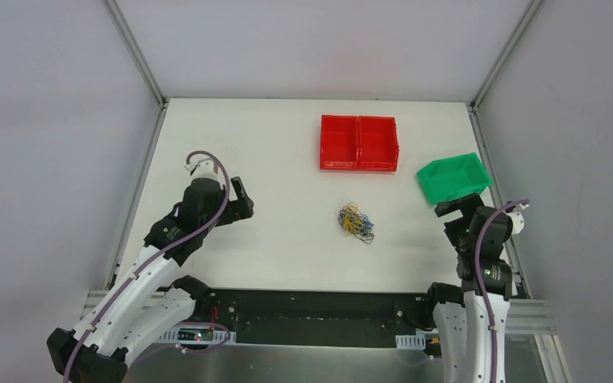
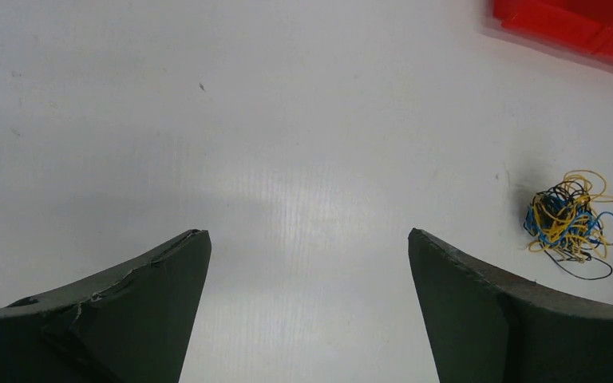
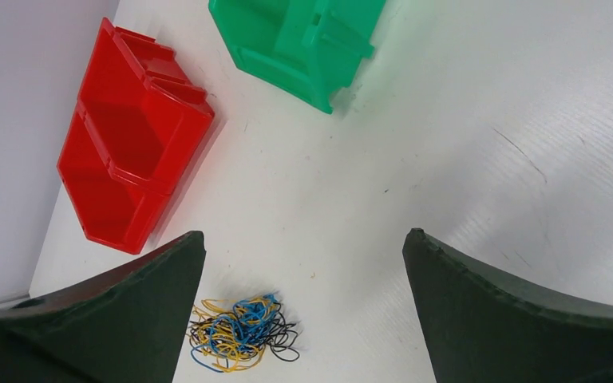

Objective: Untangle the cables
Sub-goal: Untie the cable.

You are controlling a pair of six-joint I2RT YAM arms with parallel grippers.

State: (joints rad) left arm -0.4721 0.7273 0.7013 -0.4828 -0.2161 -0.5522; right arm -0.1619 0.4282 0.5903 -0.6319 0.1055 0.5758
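Observation:
The cables (image 1: pixel 355 223) lie as one small tangled clump of thin yellow, blue and black wires on the white table, a little below its middle. My left gripper (image 1: pixel 242 199) is far to the clump's left, open and empty; its wrist view shows the cables (image 2: pixel 571 224) off to the right of the gripper (image 2: pixel 310 234). My right gripper (image 1: pixel 456 214) stands open to the clump's right, nothing between its fingers. In the right wrist view the cables (image 3: pixel 239 333) lie low, beside the left finger of the gripper (image 3: pixel 303 233).
A red two-compartment bin (image 1: pixel 359 143) sits behind the clump, also seen as the red bin (image 3: pixel 132 183). A green bin (image 1: pixel 452 177) stands at the right, just beyond my right gripper, and shows as the green bin (image 3: pixel 303 44). Grey walls enclose the table.

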